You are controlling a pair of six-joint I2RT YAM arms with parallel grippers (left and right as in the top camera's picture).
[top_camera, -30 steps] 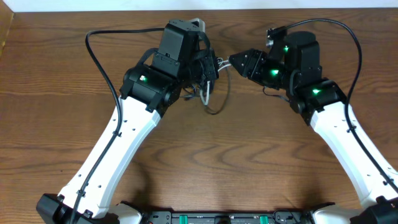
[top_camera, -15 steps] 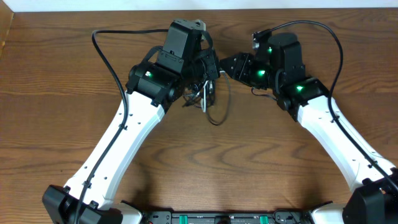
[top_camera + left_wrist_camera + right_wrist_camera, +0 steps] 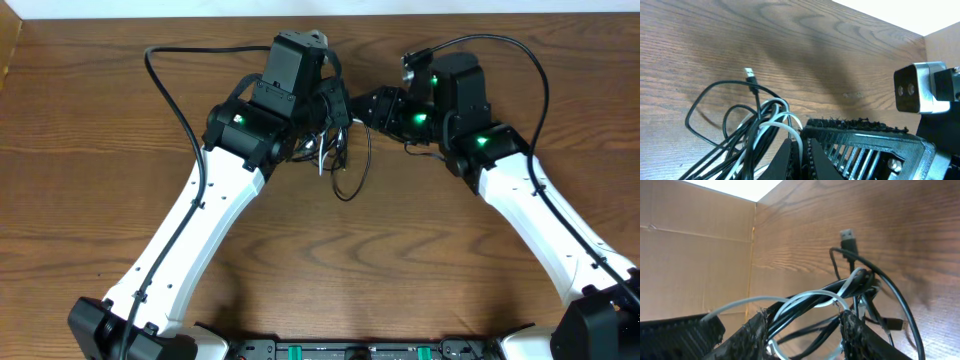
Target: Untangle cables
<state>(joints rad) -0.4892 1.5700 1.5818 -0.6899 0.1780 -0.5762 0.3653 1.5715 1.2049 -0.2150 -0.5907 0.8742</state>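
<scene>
**Tangled cables held above the bench between two pincers**

The cable bundle (image 3: 338,150) hangs at the far centre of the bench (image 3: 100,120), between the two arms. The left pincer (image 3: 799,145) is fully closed, clamping the bundle's strands. The right pincer (image 3: 804,320) stands partly open, its fingers (image 3: 757,330) astride the bundle; whether they press on it cannot be told. The black cable (image 3: 840,287) runs across this gap in several strands. The white cable (image 3: 810,294) arches over them. One black plug end (image 3: 749,74) points away from the pincers.
</scene>
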